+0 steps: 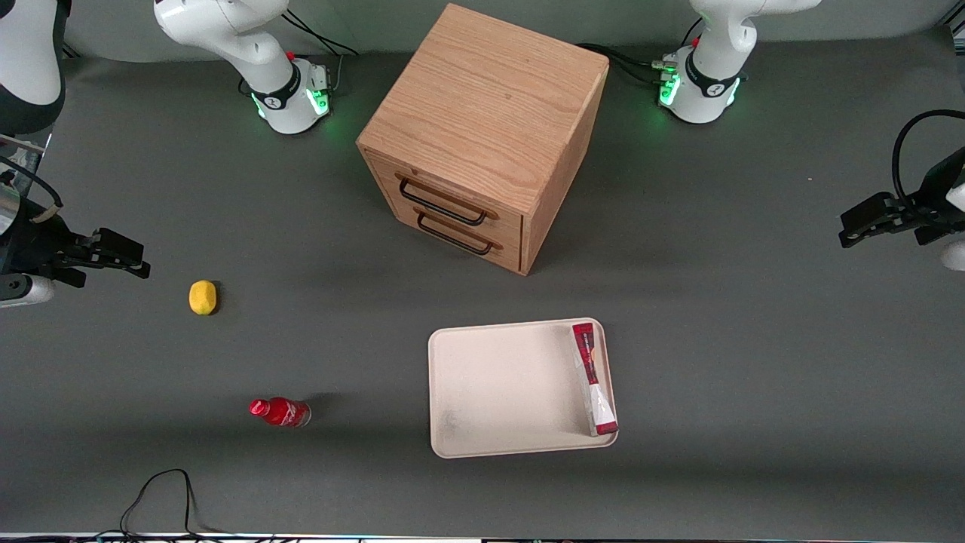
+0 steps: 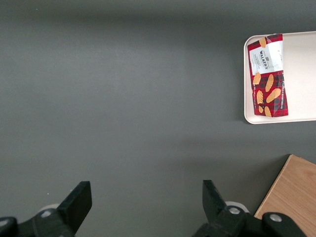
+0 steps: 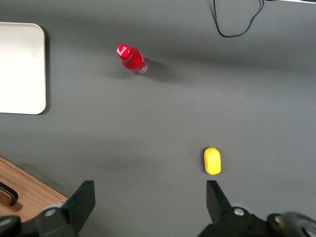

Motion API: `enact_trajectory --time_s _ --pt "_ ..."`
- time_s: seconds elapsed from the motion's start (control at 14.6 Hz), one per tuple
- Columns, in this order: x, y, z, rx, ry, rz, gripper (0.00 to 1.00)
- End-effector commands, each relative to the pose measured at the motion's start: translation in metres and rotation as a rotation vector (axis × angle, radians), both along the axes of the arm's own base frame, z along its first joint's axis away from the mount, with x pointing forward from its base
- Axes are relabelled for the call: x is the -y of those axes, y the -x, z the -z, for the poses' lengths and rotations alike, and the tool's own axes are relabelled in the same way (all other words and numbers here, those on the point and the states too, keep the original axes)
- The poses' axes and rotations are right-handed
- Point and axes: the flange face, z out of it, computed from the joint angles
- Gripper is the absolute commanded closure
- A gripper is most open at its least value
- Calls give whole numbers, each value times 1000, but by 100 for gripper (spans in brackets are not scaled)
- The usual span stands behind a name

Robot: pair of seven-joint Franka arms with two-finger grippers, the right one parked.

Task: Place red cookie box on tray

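Note:
The red cookie box (image 1: 593, 378) stands on its long narrow edge in the cream-white tray (image 1: 497, 392), along the tray's short rim at the working arm's end. The left wrist view shows the box (image 2: 268, 74) with its cookie print facing sideways, toward the working arm's end, resting on the tray (image 2: 301, 74). My left gripper (image 1: 850, 228) hovers well away from the tray, toward the working arm's end of the table and farther from the front camera. In its own view the gripper (image 2: 145, 197) is open, with only bare grey mat between its fingers (image 2: 79, 200).
A wooden drawer cabinet (image 1: 482, 136) stands farther from the front camera than the tray. Toward the parked arm's end lie a yellow lemon (image 1: 202, 296) and a small red bottle (image 1: 280, 412). A black cable (image 1: 162, 498) loops at the table's near edge.

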Motion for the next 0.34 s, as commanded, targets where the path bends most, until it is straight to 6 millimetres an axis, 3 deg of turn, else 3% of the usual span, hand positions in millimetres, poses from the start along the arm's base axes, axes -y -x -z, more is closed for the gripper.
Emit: enact_trajectory --time_s 0.0,0.27 --pt "0 18 -7 -6 -9 -14 0" --pt "-2 18 -7 -6 -9 -19 0"
